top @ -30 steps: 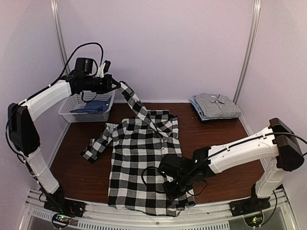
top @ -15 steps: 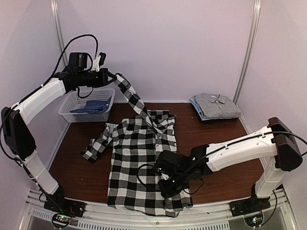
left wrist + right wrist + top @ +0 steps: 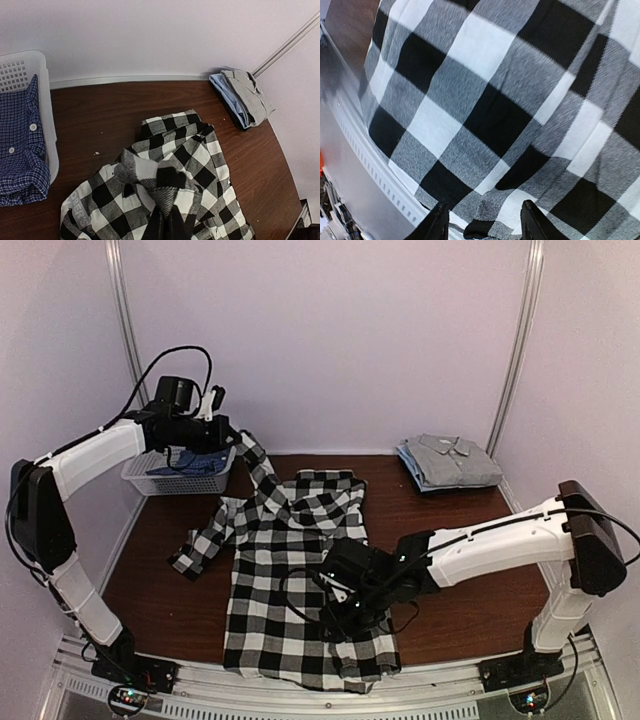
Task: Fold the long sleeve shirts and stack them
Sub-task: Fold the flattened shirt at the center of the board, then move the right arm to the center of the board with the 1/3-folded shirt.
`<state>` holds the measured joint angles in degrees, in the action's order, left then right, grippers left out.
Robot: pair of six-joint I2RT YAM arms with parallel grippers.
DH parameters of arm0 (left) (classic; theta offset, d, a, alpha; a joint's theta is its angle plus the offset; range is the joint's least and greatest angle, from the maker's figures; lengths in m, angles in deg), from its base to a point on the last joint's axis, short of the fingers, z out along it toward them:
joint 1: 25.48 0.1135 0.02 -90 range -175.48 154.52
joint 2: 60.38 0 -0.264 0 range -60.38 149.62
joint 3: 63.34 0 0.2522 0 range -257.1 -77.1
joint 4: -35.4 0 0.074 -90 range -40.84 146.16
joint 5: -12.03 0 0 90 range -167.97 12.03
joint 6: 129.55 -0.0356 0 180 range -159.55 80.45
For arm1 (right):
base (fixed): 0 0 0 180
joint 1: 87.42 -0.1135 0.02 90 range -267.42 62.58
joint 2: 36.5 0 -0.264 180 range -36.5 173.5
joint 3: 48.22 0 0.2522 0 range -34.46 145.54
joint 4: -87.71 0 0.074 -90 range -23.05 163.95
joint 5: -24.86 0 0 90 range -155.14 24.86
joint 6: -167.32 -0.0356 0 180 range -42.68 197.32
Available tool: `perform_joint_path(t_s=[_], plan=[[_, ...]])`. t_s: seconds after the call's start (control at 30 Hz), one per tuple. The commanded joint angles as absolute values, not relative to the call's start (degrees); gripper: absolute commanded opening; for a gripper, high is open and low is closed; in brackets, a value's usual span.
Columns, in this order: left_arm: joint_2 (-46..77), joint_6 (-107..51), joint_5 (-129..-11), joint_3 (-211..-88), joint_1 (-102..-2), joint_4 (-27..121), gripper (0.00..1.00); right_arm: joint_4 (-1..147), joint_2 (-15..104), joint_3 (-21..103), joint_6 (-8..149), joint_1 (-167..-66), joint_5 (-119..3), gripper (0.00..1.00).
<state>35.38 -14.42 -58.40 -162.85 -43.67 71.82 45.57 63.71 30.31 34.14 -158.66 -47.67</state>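
- Checked shirt (image 3: pixel 290 570): spread flat on desk (image 3: pixel 470 540), 1 sleeve (image 3: pixel 262 462) lifted.
- Left fingers (image 3: pixel 159 226): closed on that sleeve's end, beside basket (image 3: pixel 150 483).
- Right fingers (image 3: pixel 439 222): spread apart, over cloth near hem.
- Grey shirt (image 3: pixel 455 452): folded, far right corner.

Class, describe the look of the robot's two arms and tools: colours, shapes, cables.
The left arm and right arm have white rounded shells with black joints. Black cables loop near each wrist. The left tool and right tool have black fingers.
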Motion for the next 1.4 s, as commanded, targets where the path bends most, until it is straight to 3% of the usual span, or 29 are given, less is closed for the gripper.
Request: perform_joint_path(t_s=[0.0, 0.27, 0.63, 0.9, 1.37], plan=[[33.8, -14.6, -56.2, -160.7, -43.2, 70.1, 0.00, 42.8, 57.9, 33.3, 38.7, -151.4, -53.3, 0.52], [27.5, -15.3, -52.2, -154.4, -44.2, 69.3, 0.00, 47.4, 58.7, 41.6, 47.4, -133.3, -55.1, 0.47], [21.7, -16.2, -49.4, -151.9, -45.3, 70.0, 0.00, 49.3, 81.4, 63.1, 52.7, -122.4, -51.3, 0.36], [24.4, -15.8, -49.7, -153.4, -46.0, 70.3, 0.00, 51.7, 87.3, 65.8, 52.8, -115.6, -51.0, 0.53], [28.4, -15.2, -51.1, -156.9, -47.5, 71.0, 0.00, 61.6, 95.0, 65.3, 48.6, -109.6, -36.1, 0.50]])
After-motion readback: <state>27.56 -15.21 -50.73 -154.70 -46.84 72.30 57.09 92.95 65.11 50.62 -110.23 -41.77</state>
